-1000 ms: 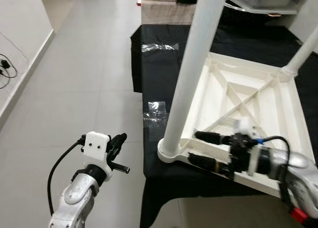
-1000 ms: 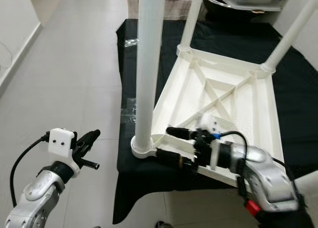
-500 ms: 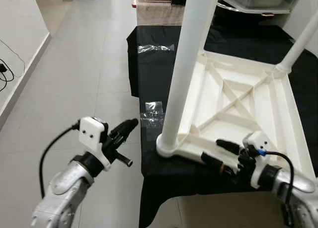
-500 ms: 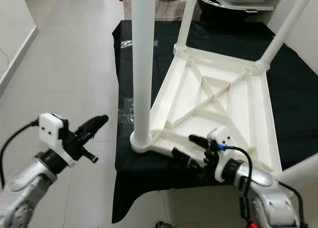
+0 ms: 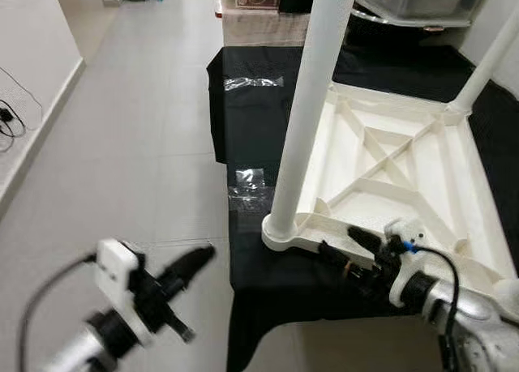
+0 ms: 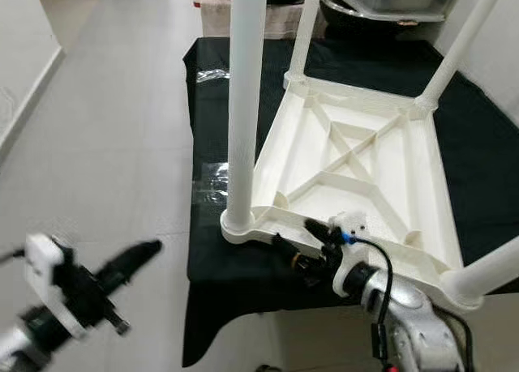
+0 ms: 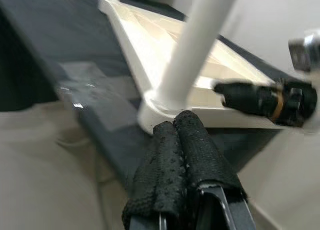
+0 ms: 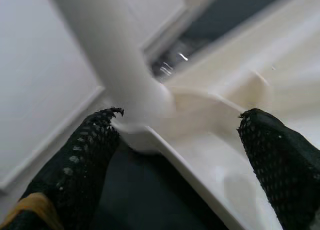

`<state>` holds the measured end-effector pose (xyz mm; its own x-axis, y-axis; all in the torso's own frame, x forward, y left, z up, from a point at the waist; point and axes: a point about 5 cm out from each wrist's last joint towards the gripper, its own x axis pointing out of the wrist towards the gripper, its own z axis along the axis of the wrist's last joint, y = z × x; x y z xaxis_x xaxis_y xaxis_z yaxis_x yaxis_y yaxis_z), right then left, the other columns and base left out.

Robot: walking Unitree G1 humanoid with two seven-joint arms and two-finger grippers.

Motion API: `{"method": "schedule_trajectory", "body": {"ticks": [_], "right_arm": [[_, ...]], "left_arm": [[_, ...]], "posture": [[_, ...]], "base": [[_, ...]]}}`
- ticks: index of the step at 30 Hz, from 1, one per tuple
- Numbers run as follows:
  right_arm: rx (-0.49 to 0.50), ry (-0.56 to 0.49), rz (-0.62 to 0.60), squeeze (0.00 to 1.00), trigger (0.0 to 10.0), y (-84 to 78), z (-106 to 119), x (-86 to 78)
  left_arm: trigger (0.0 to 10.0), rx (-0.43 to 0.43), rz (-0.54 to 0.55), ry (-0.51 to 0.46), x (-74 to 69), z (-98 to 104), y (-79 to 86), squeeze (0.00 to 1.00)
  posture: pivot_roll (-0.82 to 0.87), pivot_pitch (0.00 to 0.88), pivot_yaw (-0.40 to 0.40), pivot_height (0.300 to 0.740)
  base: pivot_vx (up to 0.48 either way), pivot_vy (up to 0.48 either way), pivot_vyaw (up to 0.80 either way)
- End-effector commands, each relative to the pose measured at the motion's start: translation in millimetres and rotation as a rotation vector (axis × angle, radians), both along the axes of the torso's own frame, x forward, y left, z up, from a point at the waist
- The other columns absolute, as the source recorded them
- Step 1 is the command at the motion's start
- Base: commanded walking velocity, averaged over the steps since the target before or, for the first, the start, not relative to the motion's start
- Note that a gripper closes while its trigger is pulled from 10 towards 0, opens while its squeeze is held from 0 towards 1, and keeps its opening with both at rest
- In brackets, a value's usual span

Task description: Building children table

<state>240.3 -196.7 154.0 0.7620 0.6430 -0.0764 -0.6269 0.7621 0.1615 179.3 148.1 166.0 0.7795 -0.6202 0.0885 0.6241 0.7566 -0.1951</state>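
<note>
Lying upside down on the black cloth [image 5: 259, 104] at centre right of the frame, the white table [image 5: 405, 177] already has legs standing up from its corners, the nearest leg [image 5: 312, 104] included. The right gripper [image 6: 298, 244], fingers spread, straddles the near rim beside that leg. The left gripper [image 5: 190, 262], fingers pressed together, hangs over the floor at lower left. Assembly looks nearly done.
</note>
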Motion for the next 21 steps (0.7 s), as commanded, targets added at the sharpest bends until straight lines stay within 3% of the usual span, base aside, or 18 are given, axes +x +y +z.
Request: {"method": "schedule_trajectory", "body": {"ticks": [1,3,6,8,19,21], "right_arm": [[0.07,-0.012,0.052,0.0,10.0,1.9,7,-7.3],[0.145,-0.025,0.124,0.0,10.0,6.7,16,-13.8],[0.163,-0.027,0.142,0.0,10.0,7.9,18,-15.3],[0.228,-0.015,0.262,0.0,10.0,6.5,27,-28.6],[0.126,0.025,0.23,0.0,10.0,0.4,15,-29.8],[0.111,0.034,0.226,0.0,10.0,1.6,12,-28.9]], "left_arm": [[10.0,-0.006,-0.009,0.039,0.9,-6,-5.5,0.0],[10.0,-0.012,-0.059,0.047,-0.3,-8,-11.3,0.0],[10.0,-0.013,-0.073,0.05,-1.5,-8,-12.4,0.0],[10.0,-0.023,-0.126,0.068,-3.6,-9,-16.4,0.0],[10.0,-0.024,-0.211,0.098,-15.9,-7,-17.4,0.0],[10.0,-0.023,-0.223,0.101,-18.4,-6,-18.5,0.0]], "posture": [[-0.03,0.142,-0.054,0.74],[-0.03,0.141,-0.053,0.74],[-0.03,0.141,-0.053,0.74],[-0.04,0.143,-0.038,0.74],[-0.04,0.146,-0.034,0.74],[-0.03,0.15,-0.037,0.74]], "base": [[0.0,0.0,0.0],[0.0,0.0,0.0],[0.0,0.0,0.0],[0.0,-0.446,0.0],[0.0,-0.453,0.0],[0.0,0.0,0.0]]}}
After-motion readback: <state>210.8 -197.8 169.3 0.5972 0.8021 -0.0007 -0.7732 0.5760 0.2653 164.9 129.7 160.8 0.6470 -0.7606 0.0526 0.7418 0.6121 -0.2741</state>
